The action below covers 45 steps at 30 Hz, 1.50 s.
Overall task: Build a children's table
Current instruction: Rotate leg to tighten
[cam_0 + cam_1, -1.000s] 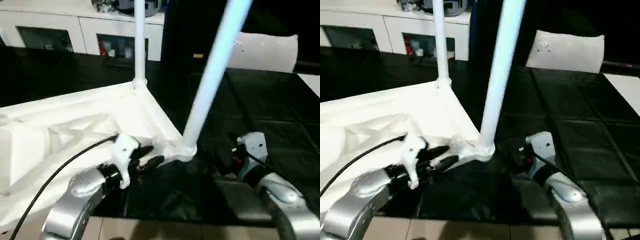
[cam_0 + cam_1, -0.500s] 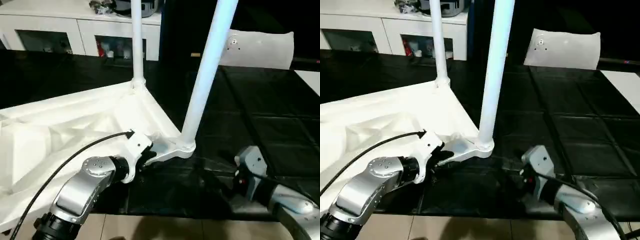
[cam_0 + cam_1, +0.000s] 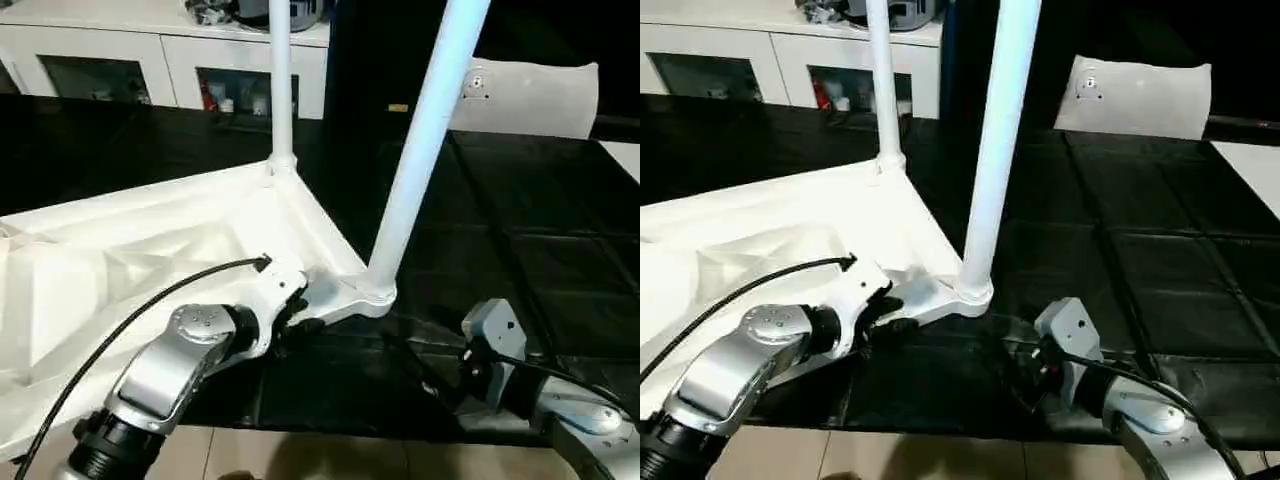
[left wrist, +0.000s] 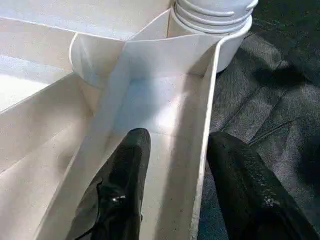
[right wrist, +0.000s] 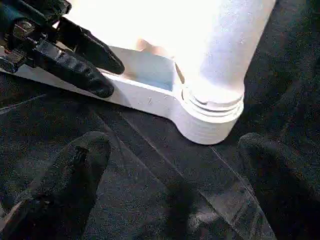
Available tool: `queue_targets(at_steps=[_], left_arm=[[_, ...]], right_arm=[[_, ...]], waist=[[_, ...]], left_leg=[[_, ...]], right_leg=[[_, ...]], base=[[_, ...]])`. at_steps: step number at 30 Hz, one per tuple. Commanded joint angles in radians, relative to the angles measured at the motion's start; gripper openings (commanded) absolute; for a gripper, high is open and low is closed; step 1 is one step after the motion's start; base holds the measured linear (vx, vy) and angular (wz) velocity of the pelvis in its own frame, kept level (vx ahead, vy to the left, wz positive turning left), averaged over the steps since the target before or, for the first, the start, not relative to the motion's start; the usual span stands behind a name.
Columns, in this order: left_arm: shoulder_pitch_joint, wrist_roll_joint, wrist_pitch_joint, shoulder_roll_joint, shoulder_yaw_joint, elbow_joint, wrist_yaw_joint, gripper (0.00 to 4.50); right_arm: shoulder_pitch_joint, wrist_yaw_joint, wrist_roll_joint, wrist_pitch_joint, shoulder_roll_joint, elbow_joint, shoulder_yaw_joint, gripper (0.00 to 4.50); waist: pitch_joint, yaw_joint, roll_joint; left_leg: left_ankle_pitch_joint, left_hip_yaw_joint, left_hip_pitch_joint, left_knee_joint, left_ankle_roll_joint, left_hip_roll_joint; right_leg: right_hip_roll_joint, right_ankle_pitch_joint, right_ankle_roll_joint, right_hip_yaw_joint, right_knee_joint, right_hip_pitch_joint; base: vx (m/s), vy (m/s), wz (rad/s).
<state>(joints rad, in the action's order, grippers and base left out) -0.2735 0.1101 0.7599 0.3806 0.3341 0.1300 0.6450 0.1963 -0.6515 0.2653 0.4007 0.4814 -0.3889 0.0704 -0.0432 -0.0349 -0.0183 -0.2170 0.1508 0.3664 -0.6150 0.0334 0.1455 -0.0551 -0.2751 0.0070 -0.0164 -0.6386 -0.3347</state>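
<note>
The left gripper has its fingers astride the tabletop's near rim; tugging could tip the legs. The right gripper's fingers are wide apart beside the near leg.

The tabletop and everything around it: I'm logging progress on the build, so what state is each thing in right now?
Tabletop: upside down, ribbed underside up, on the black mat.
Near leg: standing in its corner socket.
Far leg: standing in the far corner socket.
Left gripper: fingers astride the tabletop's edge wall.
Right gripper: wide open, empty, facing the near socket.
White sheet: lying loose beyond.
</note>
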Motion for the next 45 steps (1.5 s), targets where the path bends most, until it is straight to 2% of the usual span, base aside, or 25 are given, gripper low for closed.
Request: queue_targets(at_steps=[1, 6, 8, 10, 11, 17, 20, 26, 32, 34, 35, 37, 39, 40, 43, 45], left_arm=[[-0.006, -0.016, -0.002, 0.008, 0.024, -0.033, 0.01, 2.06], [-0.02, -0.029, -0.038, 0.022, 0.059, -0.044, 0.041, 2.06], [-0.022, -0.037, -0.063, 0.019, 0.07, -0.064, 0.044, 2.06], [-0.025, -0.031, -0.073, 0.014, 0.074, -0.079, 0.055, 2.06], [-0.027, -0.027, -0.077, 0.012, 0.075, -0.085, 0.06, 1.88], [-0.044, -0.009, -0.1, -0.003, 0.061, -0.116, 0.084, 1.56], [-0.05, -0.008, -0.103, -0.005, 0.064, -0.125, 0.095, 1.26], [-0.059, -0.018, -0.1, 0.011, 0.088, -0.136, 0.124, 0.86], [-0.065, -0.042, -0.117, 0.036, 0.108, -0.161, 0.142, 0.4], [-0.067, -0.05, -0.136, 0.041, 0.108, -0.18, 0.147, 0.18], [-0.069, -0.055, -0.154, 0.045, 0.108, -0.191, 0.151, 0.02], [-0.073, -0.066, -0.206, 0.062, 0.113, -0.22, 0.176, 0.02], [-0.074, -0.07, -0.238, 0.073, 0.117, -0.234, 0.194, 0.02], [-0.074, -0.072, -0.322, 0.105, 0.131, -0.266, 0.251, 0.02], [-0.087, -0.104, -0.478, 0.15, 0.15, -0.333, 0.31, 0.02], [-0.099, -0.077, -0.568, 0.159, 0.119, -0.386, 0.365, 0.02]], right_arm=[[-0.002, 0.009, -0.004, -0.007, 0.001, -0.007, -0.005, 4.5], [-0.007, 0.017, -0.009, -0.01, 0.001, -0.004, -0.007, 4.5], [-0.009, 0.018, -0.011, -0.012, 0.002, 0.0, -0.008, 4.5], [-0.012, 0.02, -0.011, -0.014, 0.0, 0.004, -0.011, 4.5], [-0.014, 0.021, -0.011, -0.015, 0.0, 0.005, -0.011, 4.5], [-0.01, 0.025, -0.014, -0.019, 0.002, 0.006, -0.008, 4.5], [-0.01, 0.027, -0.017, -0.021, 0.003, 0.006, -0.005, 4.5], [-0.015, 0.032, -0.025, -0.03, 0.008, 0.014, -0.006, 4.5], [-0.023, 0.02, -0.015, -0.032, 0.009, 0.014, -0.005, 4.5], [-0.025, 0.009, -0.008, -0.034, 0.011, 0.015, -0.003, 4.5], [-0.026, 0.006, -0.007, -0.036, 0.012, 0.016, -0.003, 4.5], [-0.031, -0.003, -0.003, -0.039, 0.014, 0.019, -0.003, 4.5], [-0.035, -0.007, 0.0, -0.04, 0.014, 0.021, -0.004, 4.5], [-0.045, -0.011, 0.005, -0.045, 0.012, 0.028, -0.009, 4.5], [-0.058, -0.015, 0.005, -0.052, 0.012, 0.038, -0.012, 4.5], [-0.066, -0.015, 0.0, -0.058, 0.007, 0.045, -0.014, 4.5]], waist=[[0.028, -0.001, 0.002], [0.028, -0.001, 0.001], [0.029, -0.001, 0.004], [0.031, -0.002, 0.003], [0.031, -0.003, 0.005], [0.03, -0.003, 0.004], [0.031, -0.003, 0.005], [0.03, -0.002, 0.006], [0.031, -0.002, 0.007], [0.031, -0.003, 0.005], [0.03, -0.003, 0.006], [0.029, -0.002, 0.003], [0.029, -0.002, 0.005], [0.027, -0.002, 0.005], [0.028, -0.002, 0.005], [0.028, -0.003, 0.004]], left_leg=[[-0.212, -0.035, -0.009, 0.096, -0.03, 0.082], [-0.218, -0.036, -0.009, 0.099, -0.023, 0.083], [-0.205, -0.035, -0.009, 0.098, -0.028, 0.083], [-0.188, -0.034, -0.009, 0.099, -0.035, 0.083], [-0.181, -0.033, -0.01, 0.098, -0.038, 0.083], [-0.19, -0.033, -0.009, 0.101, -0.035, 0.085], [-0.186, -0.032, -0.009, 0.1, -0.035, 0.084], [-0.19, -0.031, -0.01, 0.102, -0.033, 0.084], [-0.162, -0.03, -0.009, 0.101, -0.046, 0.085], [-0.167, -0.029, -0.009, 0.101, -0.048, 0.084], [-0.173, -0.03, -0.01, 0.102, -0.048, 0.085], [-0.181, -0.031, -0.009, 0.103, -0.048, 0.084], [-0.195, -0.03, -0.01, 0.104, -0.042, 0.085], [-0.201, -0.032, -0.009, 0.105, -0.044, 0.084], [-0.221, -0.03, -0.011, 0.108, -0.031, 0.085], [-0.212, -0.028, -0.012, 0.108, -0.029, 0.083]], right_leg=[[-0.091, -0.114, -0.213, 0.046, 0.097, 0.009], [-0.091, -0.112, -0.205, 0.046, 0.098, 0.008], [-0.091, -0.086, -0.205, 0.046, 0.098, 0.008], [-0.091, -0.063, -0.207, 0.045, 0.097, 0.01], [-0.091, -0.056, -0.21, 0.045, 0.097, 0.01], [-0.093, -0.072, -0.211, 0.045, 0.098, 0.01], [-0.092, -0.062, -0.213, 0.046, 0.098, 0.01], [-0.092, -0.071, -0.213, 0.046, 0.1, 0.009], [-0.093, -0.019, -0.218, 0.045, 0.097, 0.012], [-0.094, -0.035, -0.219, 0.045, 0.099, 0.012], [-0.094, -0.051, -0.216, 0.045, 0.1, 0.011], [-0.093, -0.071, -0.211, 0.045, 0.103, 0.011], [-0.094, -0.09, -0.209, 0.046, 0.103, 0.009], [-0.094, -0.111, -0.205, 0.046, 0.108, 0.007], [-0.095, -0.153, -0.186, 0.048, 0.109, 0.006], [-0.095, -0.153, -0.186, 0.049, 0.11, 0.004]], base=[[0.0, 0.0, 0.0], [0.0, 0.0, 0.0], [0.0, 0.0, 0.0], [0.0, 0.0, 0.0], [0.0, 0.0, 0.0], [0.0, 0.0, 0.0], [0.0, 0.0, 0.0], [0.0, 0.0, 0.0], [0.0, 0.0, 0.0], [0.0, 0.0, 0.0], [0.0, 0.0, 0.0], [0.0, 0.0, 0.0], [0.0, 0.0, 0.0], [0.0, 0.0, 0.0], [0.0, 0.0, 0.0], [0.0, 0.0, 0.0]])
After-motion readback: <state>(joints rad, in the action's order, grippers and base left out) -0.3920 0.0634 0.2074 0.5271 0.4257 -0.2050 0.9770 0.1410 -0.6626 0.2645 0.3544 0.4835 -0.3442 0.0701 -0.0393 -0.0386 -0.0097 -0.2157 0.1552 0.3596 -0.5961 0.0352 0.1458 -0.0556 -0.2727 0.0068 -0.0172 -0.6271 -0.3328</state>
